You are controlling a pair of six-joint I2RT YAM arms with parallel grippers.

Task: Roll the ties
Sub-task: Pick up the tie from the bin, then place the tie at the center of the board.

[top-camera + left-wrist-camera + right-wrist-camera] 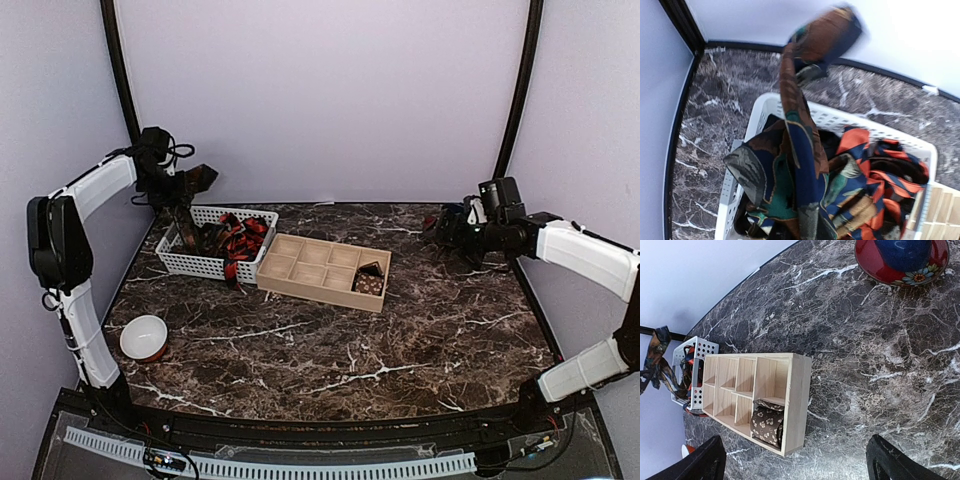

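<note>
Evidently the brown-and-green tie point(790, 85) is hanging from the pinching left gripper point(188, 195) over the white basket point(840, 120) at the overhead view's upper left. Its tail is lying among other ties point(875, 165), so lifting is risking dragging them out. Meanwhile the right gripper point(796, 458) is hovering spread at far right, and the marble table point(330, 360) is offering room below the wooden tray point(320, 293).

Left wrist view: upper end of lifted tie point(832, 30) blurred. The left gripper point(192, 183) has its fingers hidden behind it. Basket point(850, 122) near side cut by bottom edge. Right wrist view: red bowl point(866, 257) cut by top edge. Right gripper point(797, 461) shows fingertips only.
</note>
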